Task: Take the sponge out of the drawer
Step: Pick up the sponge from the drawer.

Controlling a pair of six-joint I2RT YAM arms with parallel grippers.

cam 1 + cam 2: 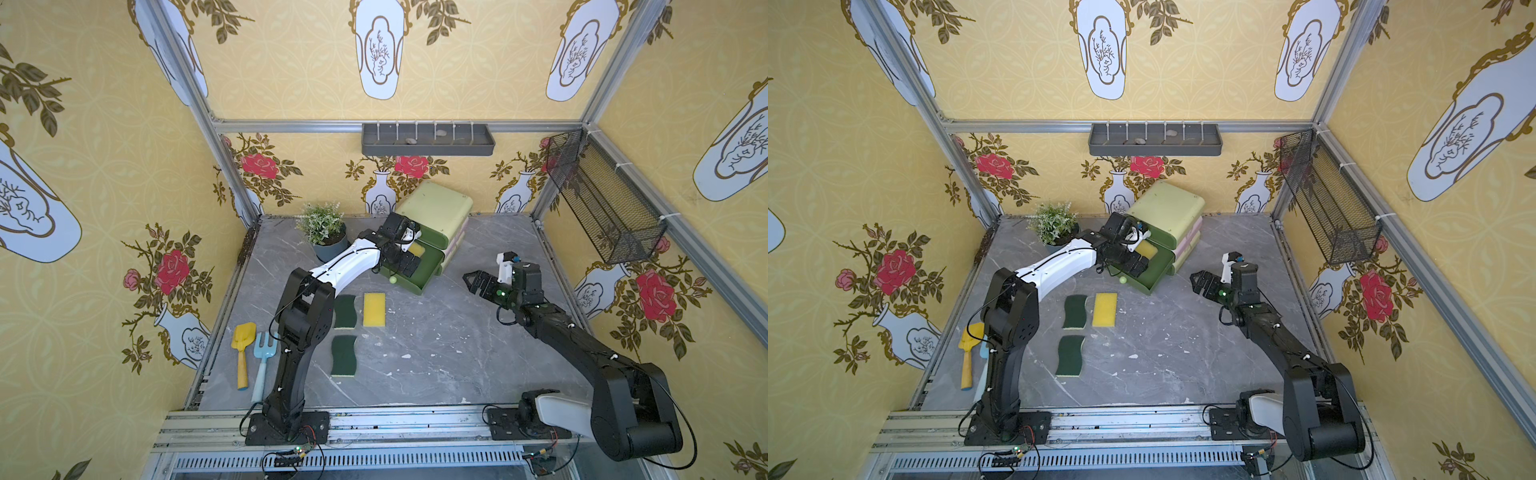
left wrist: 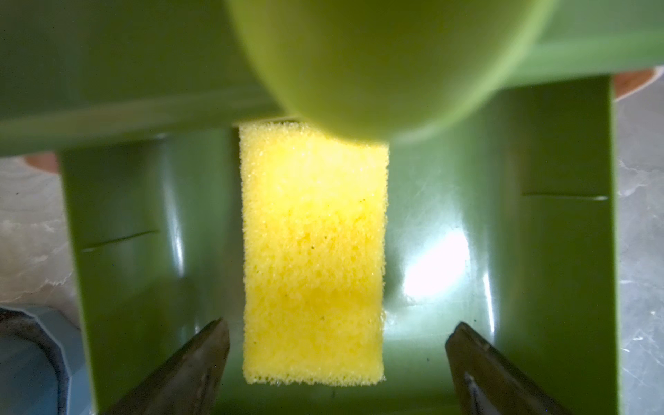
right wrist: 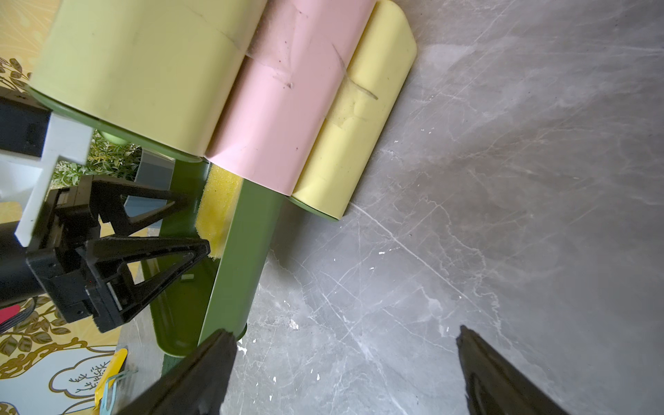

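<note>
We see two black arms, each with one white shell: the left arm [image 1: 299, 328] on its forearm, the right arm [image 1: 582, 340] near its base. Thin black cables [image 1: 695, 436] loop past the joints. The left gripper [image 3: 198, 223] has triangular, open-framed black fingers [image 3: 151, 245].

The drawer unit [image 1: 436, 208] stands at the back of the worktop [image 1: 436, 357], the plant [image 1: 322, 226] to its left. Its drawer [image 1: 424, 272] is pulled out toward the front, the sponge [image 2: 312, 251] lying inside between the spread fingers [image 2: 194, 359] of the left gripper [image 2: 336, 328]. Before the drawer a 2nd sponge [image 1: 345, 311] lies left of a 3rd sponge [image 1: 374, 309], a 4th sponge [image 1: 344, 356] nearer the front. The right gripper [image 1: 468, 284] hangs right of the drawer, apart.
</note>
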